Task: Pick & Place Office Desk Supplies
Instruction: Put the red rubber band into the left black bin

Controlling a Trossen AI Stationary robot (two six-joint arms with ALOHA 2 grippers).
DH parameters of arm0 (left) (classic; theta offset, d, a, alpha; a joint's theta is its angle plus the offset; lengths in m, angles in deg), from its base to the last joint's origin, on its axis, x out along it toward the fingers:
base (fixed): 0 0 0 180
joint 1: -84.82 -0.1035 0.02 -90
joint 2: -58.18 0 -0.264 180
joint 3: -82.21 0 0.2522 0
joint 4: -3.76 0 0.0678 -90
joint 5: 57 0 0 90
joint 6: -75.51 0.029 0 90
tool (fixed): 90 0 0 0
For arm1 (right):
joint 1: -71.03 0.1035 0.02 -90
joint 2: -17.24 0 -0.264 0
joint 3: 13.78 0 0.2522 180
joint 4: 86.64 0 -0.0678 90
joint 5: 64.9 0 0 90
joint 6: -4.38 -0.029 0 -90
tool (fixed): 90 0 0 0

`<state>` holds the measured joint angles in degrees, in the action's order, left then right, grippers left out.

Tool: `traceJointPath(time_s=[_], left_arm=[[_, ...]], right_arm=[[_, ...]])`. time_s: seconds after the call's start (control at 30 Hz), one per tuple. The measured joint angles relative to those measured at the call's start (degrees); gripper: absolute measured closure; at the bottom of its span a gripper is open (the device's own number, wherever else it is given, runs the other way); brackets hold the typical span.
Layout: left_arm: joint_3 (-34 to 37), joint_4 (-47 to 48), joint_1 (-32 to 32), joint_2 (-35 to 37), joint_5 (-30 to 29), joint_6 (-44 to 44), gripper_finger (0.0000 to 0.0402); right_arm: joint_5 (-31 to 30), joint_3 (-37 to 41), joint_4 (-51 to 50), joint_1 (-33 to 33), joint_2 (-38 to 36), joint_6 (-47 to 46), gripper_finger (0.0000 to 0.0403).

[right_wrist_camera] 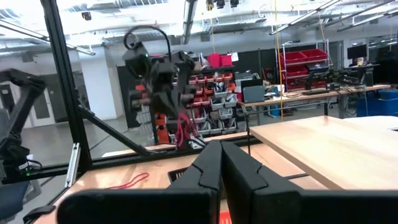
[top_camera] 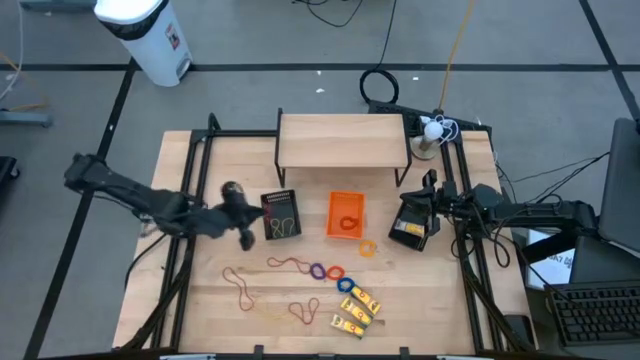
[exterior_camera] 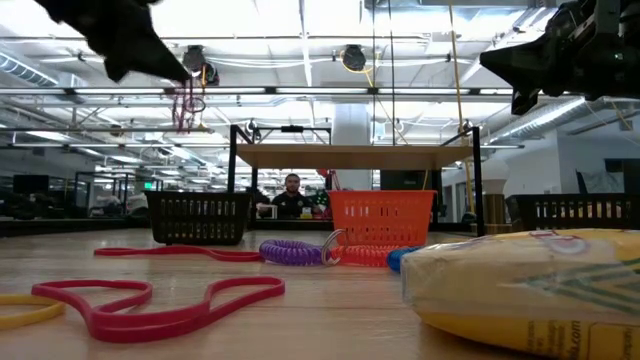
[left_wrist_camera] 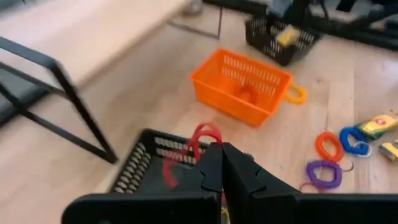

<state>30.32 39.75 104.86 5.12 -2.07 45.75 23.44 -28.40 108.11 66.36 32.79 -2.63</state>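
My left gripper (top_camera: 246,217) is shut on a red rubber band (left_wrist_camera: 203,135) above the left black basket (top_camera: 281,215), which holds more bands. The band also shows hanging in the low view (exterior_camera: 185,108). My right gripper (top_camera: 420,204) waits shut and holds nothing, above the right black basket (top_camera: 410,230), which holds a yellow packet. An orange basket (top_camera: 346,215) stands between the two. On the table lie red bands (top_camera: 286,263), purple (top_camera: 318,270), orange (top_camera: 334,272) and blue (top_camera: 346,285) rings, and yellow packets (top_camera: 356,310). My left gripper pinches the red rubber band between its two shut fingers (left_wrist_camera: 211,163). The fingers slant down toward the table's right side. The band's loop (left_wrist_camera: 198,146) shows just past the fingertips. It hangs slack below them, clear of the table and above the left black basket.
A wooden shelf on black legs (top_camera: 343,140) stands at the far middle, just behind the baskets. A yellow-orange ring (top_camera: 367,247) lies near the orange basket. Black frame rails (top_camera: 190,190) run along both table sides. A person sits in the room beyond the table (exterior_camera: 291,190).
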Motion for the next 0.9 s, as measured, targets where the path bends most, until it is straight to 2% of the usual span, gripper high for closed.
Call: traceJointPath(time_s=[0.13,0.37,0.7,0.9], left_arm=[[-0.1,-3.1,-4.6,-7.4,6.8,-0.4,0.0401],[-0.1,-6.7,-9.5,-16.9,14.4,0.3,0.0401],[-0.1,-7.6,-13.2,-24.8,19.1,0.0,0.0402],[-0.1,-7.7,-14.7,-26.3,20.2,-2.9,0.039]], right_arm=[[0.0,0.0,-0.1,0.0,0.0,0.0,0.0399],[0.2,0.0,-1.3,0.0,0.0,-1.2,0.0399],[0.2,0.0,-1.8,0.0,0.0,-2.0,0.0399],[0.2,0.0,-1.8,0.0,0.0,-1.9,0.0399]])
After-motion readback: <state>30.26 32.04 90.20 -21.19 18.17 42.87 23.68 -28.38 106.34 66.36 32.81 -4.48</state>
